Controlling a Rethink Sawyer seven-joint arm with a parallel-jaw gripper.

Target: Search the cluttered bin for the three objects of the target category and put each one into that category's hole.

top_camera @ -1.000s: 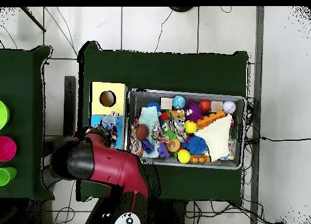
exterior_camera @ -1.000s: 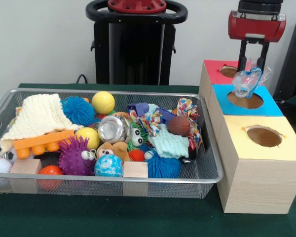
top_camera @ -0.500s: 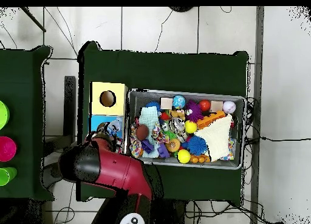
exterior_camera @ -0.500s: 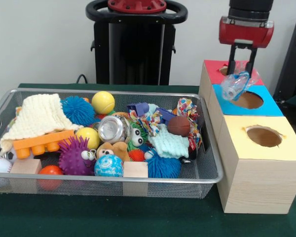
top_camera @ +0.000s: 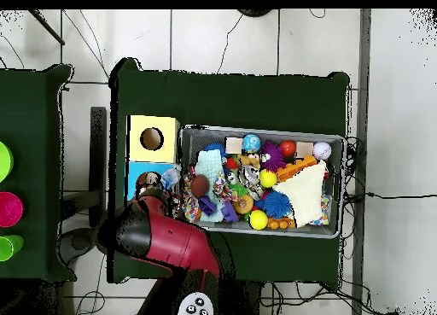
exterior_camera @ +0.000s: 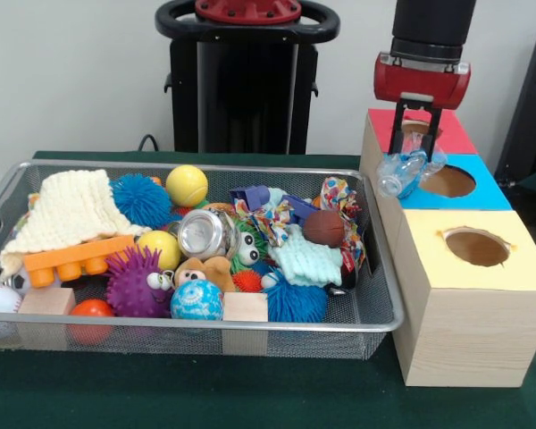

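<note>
My gripper (exterior_camera: 415,147) hangs below the red wrist, shut on a crumpled clear plastic bottle (exterior_camera: 402,172). The bottle dangles over the edge of the blue box (exterior_camera: 487,192), between the blue hole (exterior_camera: 447,181) and the wire bin (exterior_camera: 250,335). In the overhead view the bottle (top_camera: 171,177) shows beside the bin's wall (top_camera: 183,171), with the arm (top_camera: 162,243) covering the gripper. A shiny metal can (exterior_camera: 204,234) lies among the toys in the bin.
The red box (exterior_camera: 451,136) stands behind the blue one, and the yellow box (exterior_camera: 469,277) with its hole (exterior_camera: 476,247) in front. The bin holds a cream cloth (exterior_camera: 71,210), an orange block (exterior_camera: 67,257), spiky balls (exterior_camera: 136,281) and a brown ball (exterior_camera: 323,227).
The gripper has carried the bottle from above the blue hole to the box's edge by the bin. The bottle stays in the gripper.
</note>
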